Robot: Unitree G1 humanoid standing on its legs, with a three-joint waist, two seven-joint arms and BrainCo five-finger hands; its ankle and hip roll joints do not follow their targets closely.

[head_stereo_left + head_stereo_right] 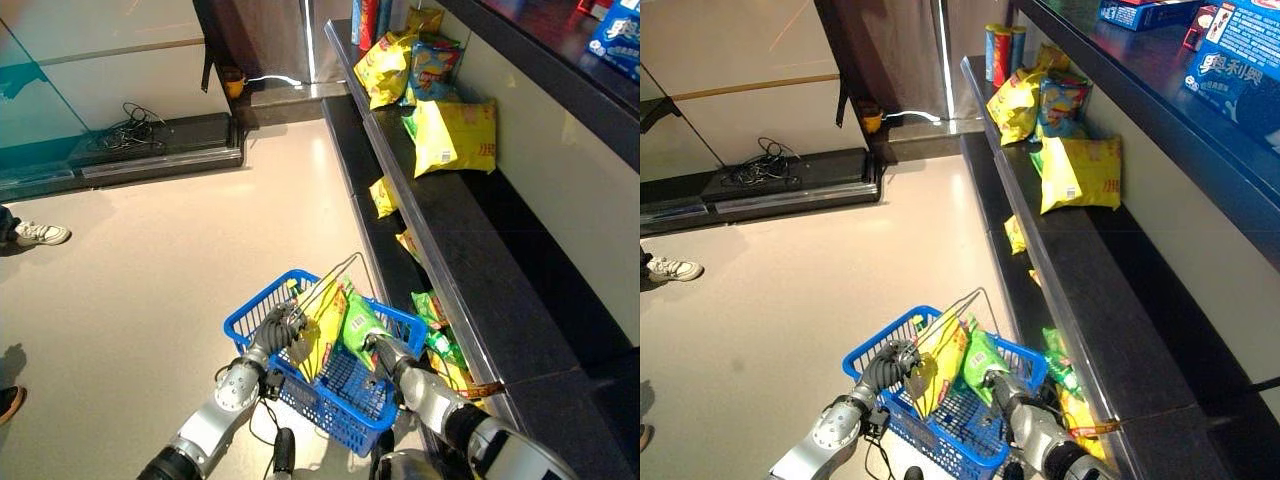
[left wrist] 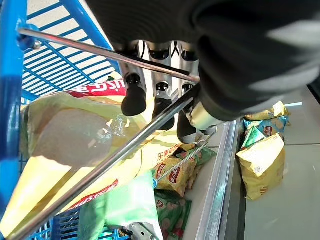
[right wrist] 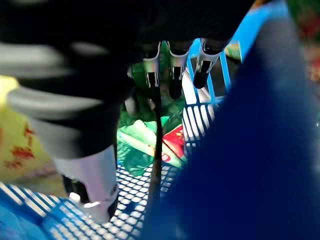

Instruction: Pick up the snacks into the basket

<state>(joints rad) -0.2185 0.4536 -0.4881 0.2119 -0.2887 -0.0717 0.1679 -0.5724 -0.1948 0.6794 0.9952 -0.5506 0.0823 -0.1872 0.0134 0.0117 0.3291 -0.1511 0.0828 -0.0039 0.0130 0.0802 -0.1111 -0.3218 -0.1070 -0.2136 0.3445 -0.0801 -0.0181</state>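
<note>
A blue plastic basket (image 1: pixel 255 315) hangs over the floor beside the dark shelf. My left hand (image 1: pixel 280 328) is shut on its wire handle (image 2: pixel 100 52), fingers (image 2: pixel 134 97) curled over the wire. Inside the basket a yellow snack bag (image 1: pixel 325 330) leans upright, with a green snack bag (image 1: pixel 360 322) beside it. My right hand (image 1: pixel 385 355) reaches into the basket at the green bag (image 3: pixel 142 142). Its fingers (image 3: pixel 175 80) are relaxed above the bag and the blue mesh (image 3: pixel 200 120).
Several yellow snack bags (image 1: pixel 455 135) lie on the upper ledge near tall cans (image 1: pixel 1000 45). More yellow (image 1: pixel 385 195) and green bags (image 1: pixel 432 310) sit on the lower shelf to the right. Blue boxes (image 1: pixel 1240 50) line the top shelf. A person's shoe (image 1: pixel 40 233) is at far left.
</note>
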